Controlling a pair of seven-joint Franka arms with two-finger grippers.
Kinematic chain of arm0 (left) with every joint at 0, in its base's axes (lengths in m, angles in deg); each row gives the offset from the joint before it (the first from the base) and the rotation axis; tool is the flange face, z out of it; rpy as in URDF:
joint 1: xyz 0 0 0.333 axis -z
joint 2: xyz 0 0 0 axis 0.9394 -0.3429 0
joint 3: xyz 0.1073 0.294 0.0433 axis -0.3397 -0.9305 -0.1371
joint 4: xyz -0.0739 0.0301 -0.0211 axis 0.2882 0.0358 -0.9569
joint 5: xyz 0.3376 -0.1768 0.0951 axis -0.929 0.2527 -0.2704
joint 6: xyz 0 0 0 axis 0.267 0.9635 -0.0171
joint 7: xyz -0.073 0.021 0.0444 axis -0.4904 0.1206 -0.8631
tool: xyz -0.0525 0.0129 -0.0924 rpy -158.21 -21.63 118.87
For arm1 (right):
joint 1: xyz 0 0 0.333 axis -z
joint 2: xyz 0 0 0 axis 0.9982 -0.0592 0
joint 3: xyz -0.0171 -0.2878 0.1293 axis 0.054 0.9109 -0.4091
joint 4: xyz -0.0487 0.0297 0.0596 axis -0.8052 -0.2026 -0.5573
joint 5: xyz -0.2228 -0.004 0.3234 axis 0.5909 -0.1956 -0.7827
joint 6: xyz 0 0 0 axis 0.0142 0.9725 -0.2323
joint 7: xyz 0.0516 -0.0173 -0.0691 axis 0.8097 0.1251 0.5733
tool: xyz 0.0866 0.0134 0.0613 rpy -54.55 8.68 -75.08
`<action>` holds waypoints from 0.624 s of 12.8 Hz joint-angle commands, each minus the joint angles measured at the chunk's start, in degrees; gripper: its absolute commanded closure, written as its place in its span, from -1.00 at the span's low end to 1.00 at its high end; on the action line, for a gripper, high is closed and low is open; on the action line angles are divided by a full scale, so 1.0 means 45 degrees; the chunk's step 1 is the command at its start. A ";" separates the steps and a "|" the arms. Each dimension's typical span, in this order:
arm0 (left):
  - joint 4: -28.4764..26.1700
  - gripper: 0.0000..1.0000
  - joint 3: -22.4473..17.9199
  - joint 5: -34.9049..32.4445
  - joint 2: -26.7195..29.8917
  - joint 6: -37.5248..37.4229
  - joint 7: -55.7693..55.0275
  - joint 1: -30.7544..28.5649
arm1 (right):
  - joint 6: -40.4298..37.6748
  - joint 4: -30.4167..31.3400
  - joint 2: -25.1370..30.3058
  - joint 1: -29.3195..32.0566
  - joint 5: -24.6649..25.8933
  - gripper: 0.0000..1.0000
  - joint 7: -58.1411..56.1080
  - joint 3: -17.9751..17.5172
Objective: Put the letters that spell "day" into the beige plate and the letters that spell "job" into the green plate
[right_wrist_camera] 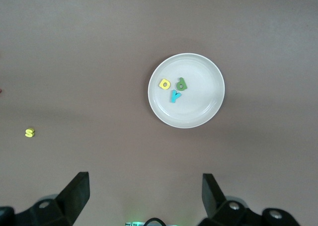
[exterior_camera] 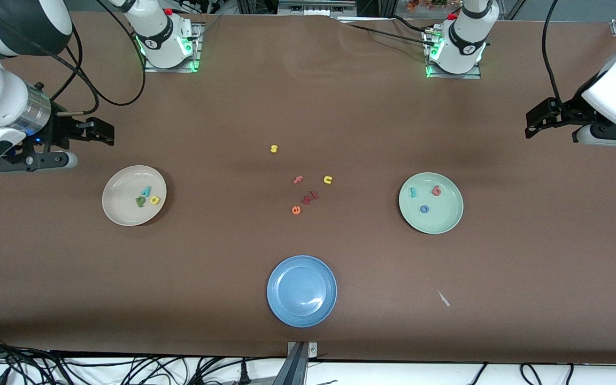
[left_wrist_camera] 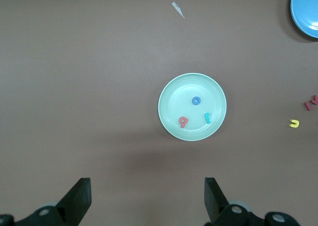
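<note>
A blue plate (exterior_camera: 301, 290) lies nearest the front camera; farther from it lie loose letters (yellow s (exterior_camera: 274, 148), yellow u (exterior_camera: 328, 180), orange e (exterior_camera: 296, 210)).

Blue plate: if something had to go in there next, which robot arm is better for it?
Neither clearly. The blue plate lies midway; the left gripper and right gripper both hang open, empty, at their own ends.

Brown matte table (exterior_camera: 308, 96) fills nearly whole front view, surface slightly wrinkled at far edge. Along near edge: white floor strip w/ tangled black cables (exterior_camera: 99, 369), metal bracket (exterior_camera: 301, 355) at mid-edge. Lighting even, soft shadows.
</note>
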 commanded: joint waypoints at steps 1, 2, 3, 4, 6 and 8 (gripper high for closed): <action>0.0391 -1.00 0.0109 0.0055 -0.0155 -0.0282 0.0136 0.0072 | 0.0180 0.0467 0.0597 0.0307 0.0059 -1.00 0.0041 -0.0017; 0.0391 -1.00 0.0129 0.0035 -0.0155 -0.0282 0.0136 0.0072 | 0.0160 0.0448 0.0655 0.0307 0.0019 -1.00 0.0060 0.0294; 0.0391 -1.00 0.0129 0.0035 -0.0155 -0.0282 0.0136 0.0091 | 0.0083 0.0409 0.0714 0.0345 -0.0039 -1.00 0.0079 0.0375; 0.0391 -1.00 0.0149 0.0035 -0.0174 -0.0282 0.0136 0.0092 | 0.0004 0.0389 0.0715 0.0597 -0.0214 -1.00 0.0080 0.0376; 0.0391 -1.00 0.0149 0.0035 -0.0174 -0.0243 0.0136 0.0092 | -0.0055 0.0273 0.0715 0.0561 -0.0313 -1.00 0.0041 0.0376; 0.0391 -1.00 0.0129 0.0035 -0.0310 -0.0185 0.0136 0.0053 | -0.0210 0.0194 0.0715 0.0619 -0.0314 -1.00 0.0021 0.0531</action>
